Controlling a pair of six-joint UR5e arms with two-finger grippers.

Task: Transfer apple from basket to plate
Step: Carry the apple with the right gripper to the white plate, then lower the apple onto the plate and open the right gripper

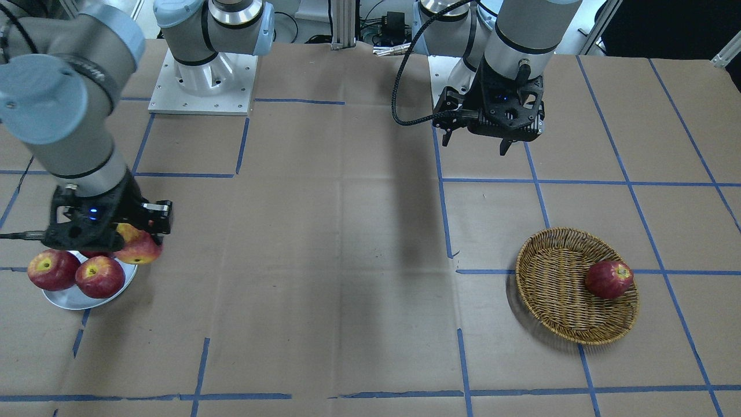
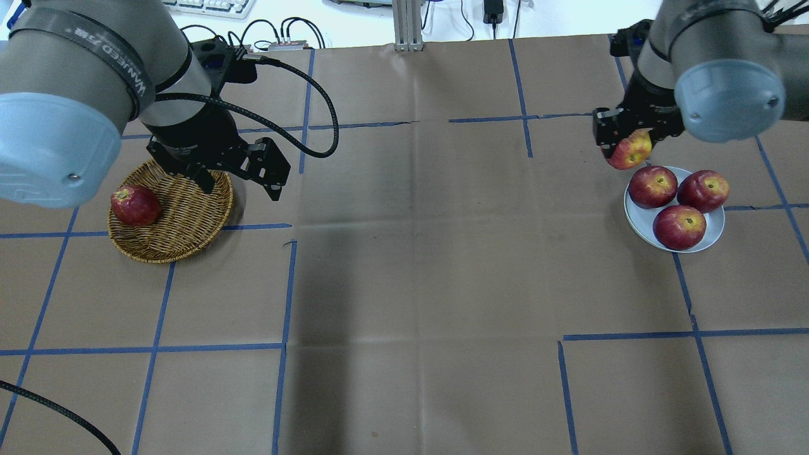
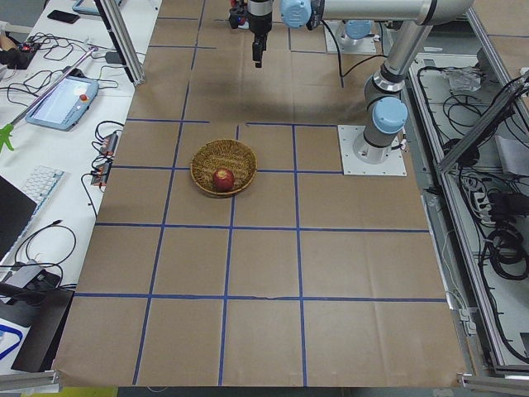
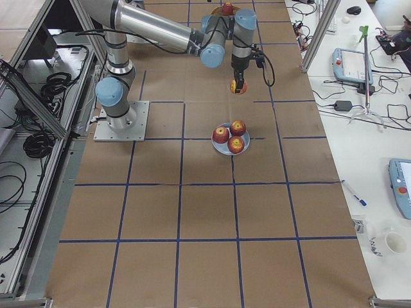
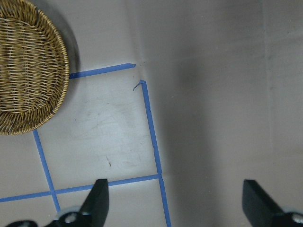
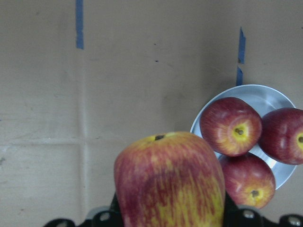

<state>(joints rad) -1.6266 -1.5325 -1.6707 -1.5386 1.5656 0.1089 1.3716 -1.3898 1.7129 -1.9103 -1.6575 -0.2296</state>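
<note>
My right gripper is shut on the apple, streaked red and yellow. It holds the apple in the air just beside the plate's left rim. The apple fills the bottom of the right wrist view. The pale plate carries three dark red apples. The wicker basket sits on the left with one dark red apple in it. My left gripper is open and empty, raised above the table by the basket's right rim.
The brown paper table top is marked with a blue tape grid. The arm bases stand at the robot's edge of the table. Cables and devices lie on side benches.
</note>
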